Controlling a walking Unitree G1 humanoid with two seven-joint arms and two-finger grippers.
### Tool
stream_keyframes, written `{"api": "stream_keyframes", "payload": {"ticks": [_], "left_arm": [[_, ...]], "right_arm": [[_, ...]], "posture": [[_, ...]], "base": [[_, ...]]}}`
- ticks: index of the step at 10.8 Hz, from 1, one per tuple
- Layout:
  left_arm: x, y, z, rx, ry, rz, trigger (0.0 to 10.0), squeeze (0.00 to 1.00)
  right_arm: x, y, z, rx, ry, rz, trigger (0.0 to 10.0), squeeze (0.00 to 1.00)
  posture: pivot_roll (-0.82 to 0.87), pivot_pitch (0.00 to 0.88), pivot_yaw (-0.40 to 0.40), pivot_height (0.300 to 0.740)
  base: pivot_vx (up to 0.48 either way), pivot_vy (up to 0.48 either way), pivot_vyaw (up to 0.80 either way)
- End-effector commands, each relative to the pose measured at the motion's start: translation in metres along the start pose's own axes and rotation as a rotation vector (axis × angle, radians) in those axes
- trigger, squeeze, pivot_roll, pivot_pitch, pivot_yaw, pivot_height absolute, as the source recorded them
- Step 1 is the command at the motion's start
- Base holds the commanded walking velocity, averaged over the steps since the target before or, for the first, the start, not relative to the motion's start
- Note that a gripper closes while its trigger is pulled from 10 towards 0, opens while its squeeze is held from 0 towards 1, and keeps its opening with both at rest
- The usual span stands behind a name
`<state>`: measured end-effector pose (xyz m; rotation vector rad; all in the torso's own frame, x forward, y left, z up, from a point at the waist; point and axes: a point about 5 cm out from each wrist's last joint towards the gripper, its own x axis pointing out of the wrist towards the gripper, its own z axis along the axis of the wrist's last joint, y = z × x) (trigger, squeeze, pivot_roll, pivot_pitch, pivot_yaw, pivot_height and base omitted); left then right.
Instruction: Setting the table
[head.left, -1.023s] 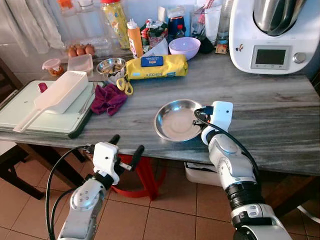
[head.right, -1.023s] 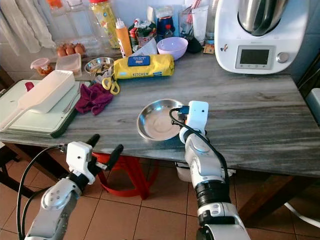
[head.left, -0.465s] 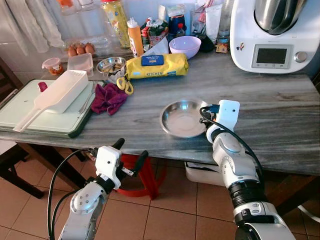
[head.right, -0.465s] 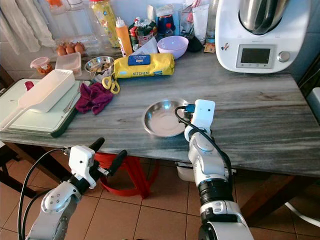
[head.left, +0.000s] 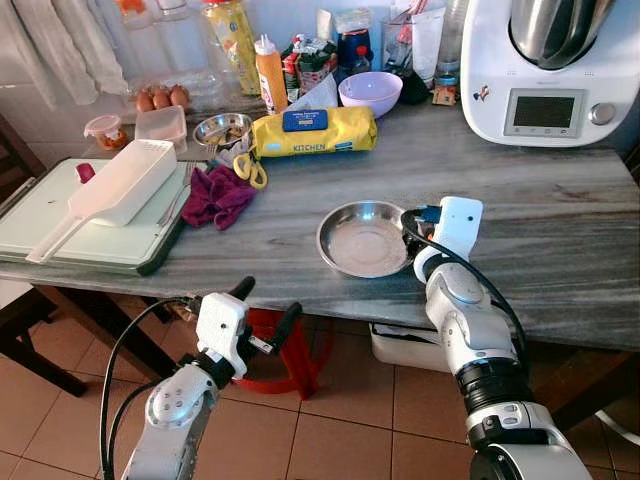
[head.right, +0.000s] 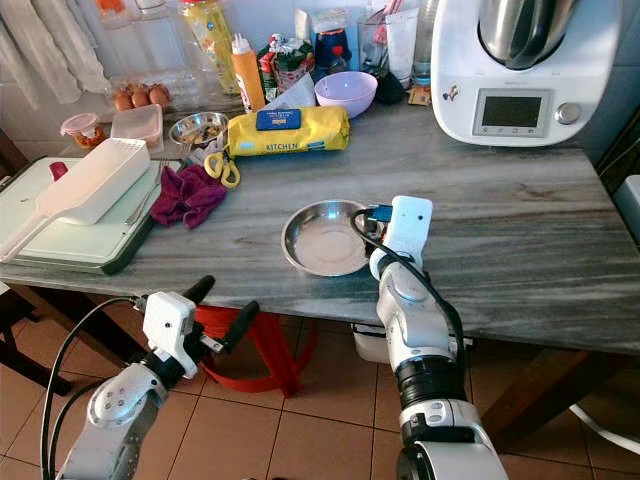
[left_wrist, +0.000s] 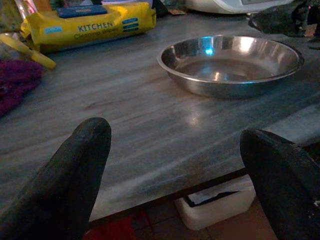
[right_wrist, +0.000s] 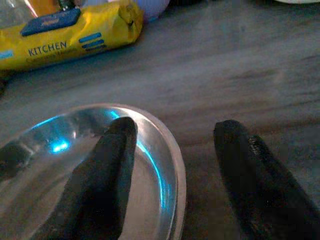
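A round steel plate (head.left: 363, 240) lies flat on the grey wooden table (head.left: 560, 250), near its front edge. My right gripper (right_wrist: 175, 128) is open at the plate's right rim. One of its fingers (right_wrist: 102, 175) is over the inside of the plate and the other stands outside on the table. The right wrist (head.left: 455, 222) sits just right of the plate. Below the table's front edge and left of the plate, my left gripper (head.left: 266, 302) is open and holds nothing. The plate (left_wrist: 230, 62) lies ahead of it.
A yellow kitchen pack (head.left: 312, 132), yellow scissors (head.left: 249, 170) and a purple cloth (head.left: 215, 197) lie behind and left of the plate. A white container rests on a green board (head.left: 60, 215) at far left. A white kitchen machine (head.left: 545, 70) stands at back right. Bottles and bowls line the back.
The plate and my right gripper have shifted a little to the right, and the plate now lies flatter. My left gripper has moved slightly to the right.
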<state>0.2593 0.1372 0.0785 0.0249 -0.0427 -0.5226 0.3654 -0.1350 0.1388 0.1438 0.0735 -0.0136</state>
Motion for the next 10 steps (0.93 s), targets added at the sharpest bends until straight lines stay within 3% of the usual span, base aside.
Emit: {"api": "stream_keyframes", "payload": {"ticks": [1,4,6,10], "left_arm": [[-0.003,0.002,0.001,0.017,0.0,0.001,10.0,0.0],[-0.003,0.002,0.002,0.027,-0.004,-0.011,10.0,0.0],[-0.002,0.004,0.003,0.023,-0.017,0.022,10.0,0.0],[0.007,0.005,0.013,-0.012,-0.062,0.097,10.0,0.0]], "right_arm": [[0.0,0.008,0.013,0.018,-0.063,0.024,10.0,1.0],[-0.012,0.016,0.031,-0.041,-0.185,0.087,10.0,1.0],[-0.025,0.01,0.033,-0.058,-0.243,0.085,10.0,1.0],[-0.061,-0.004,0.017,-0.237,-0.288,0.053,10.0,1.0]], "posture": [[-0.1,0.083,0.114,0.74],[-0.11,0.083,0.121,0.74],[-0.11,0.082,0.121,0.74],[-0.12,0.082,0.12,0.74]], "base": [[0.0,0.0,0.0],[0.0,0.0,0.0],[0.0,0.0,0.0],[0.0,0.0,0.0]]}}
